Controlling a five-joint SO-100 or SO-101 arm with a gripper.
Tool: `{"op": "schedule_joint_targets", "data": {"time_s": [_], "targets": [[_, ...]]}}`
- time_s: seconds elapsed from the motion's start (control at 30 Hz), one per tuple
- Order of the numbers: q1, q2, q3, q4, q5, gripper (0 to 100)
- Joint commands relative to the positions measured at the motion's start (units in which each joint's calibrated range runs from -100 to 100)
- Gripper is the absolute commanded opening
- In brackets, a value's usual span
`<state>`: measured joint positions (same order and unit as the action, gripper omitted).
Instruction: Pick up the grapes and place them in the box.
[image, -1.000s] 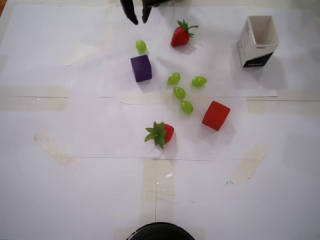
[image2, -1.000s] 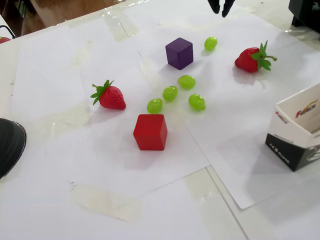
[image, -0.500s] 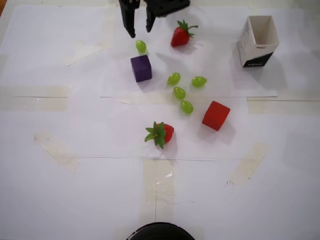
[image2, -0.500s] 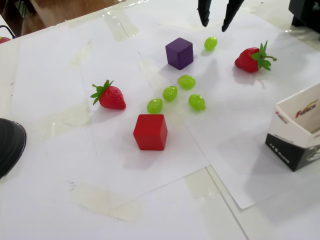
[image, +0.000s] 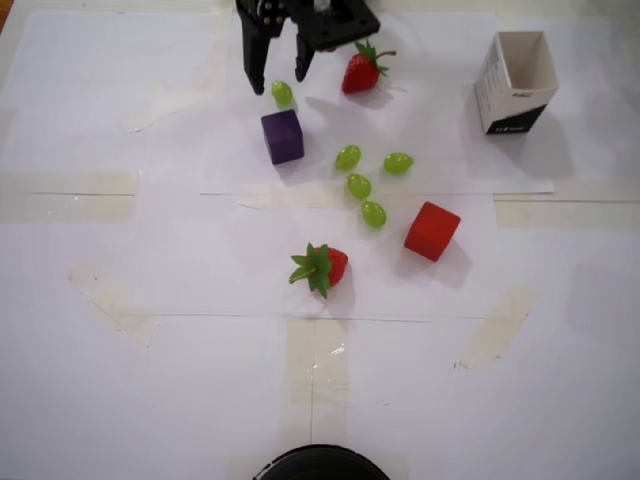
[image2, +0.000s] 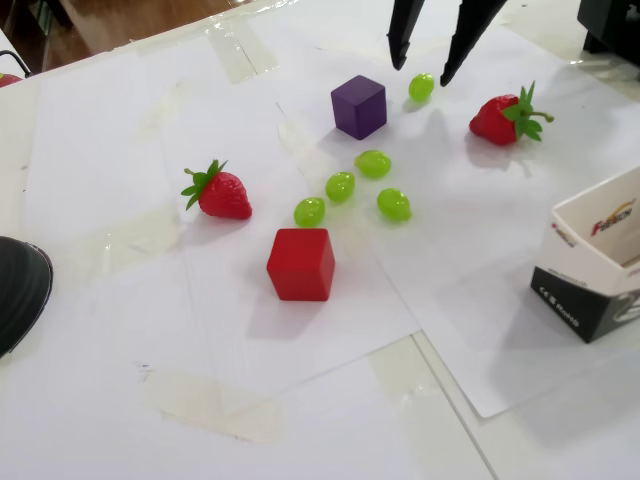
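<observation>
Purple is your landmark: the purple cube (image: 283, 136) sits left of centre in the overhead view, and your gripper (image: 277, 84) has dropped in just behind it over the last half second, jaws wide apart and now straddling the lone grape (image: 282, 93). That looks like the descent for a first grasp; nothing is held yet. Keep your near fingertip (image2: 398, 58) clear of the cube, which stands just beside the grape. To the cube's right, the other four grapes (image: 359, 185) lie in a loose cluster on the paper, untouched. Below them is a strawberry (image: 320, 268), and behind them a second strawberry (image: 361, 71) close to your gripper. Further right sits the red cube (image: 432, 230). Far right of the purple cube, the box (image: 517, 83) stands upright, mouth open, with a clear path across.
</observation>
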<state>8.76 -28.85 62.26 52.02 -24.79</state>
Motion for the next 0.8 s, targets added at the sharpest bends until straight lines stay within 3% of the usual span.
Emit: {"op": "schedule_joint_targets", "data": {"time_s": [0.0,0.77], "targets": [[-0.31,0.56,0.28,-2.51,-0.44,20],[-0.38,7.01,-1.63,-4.88,-0.83,15]]}}
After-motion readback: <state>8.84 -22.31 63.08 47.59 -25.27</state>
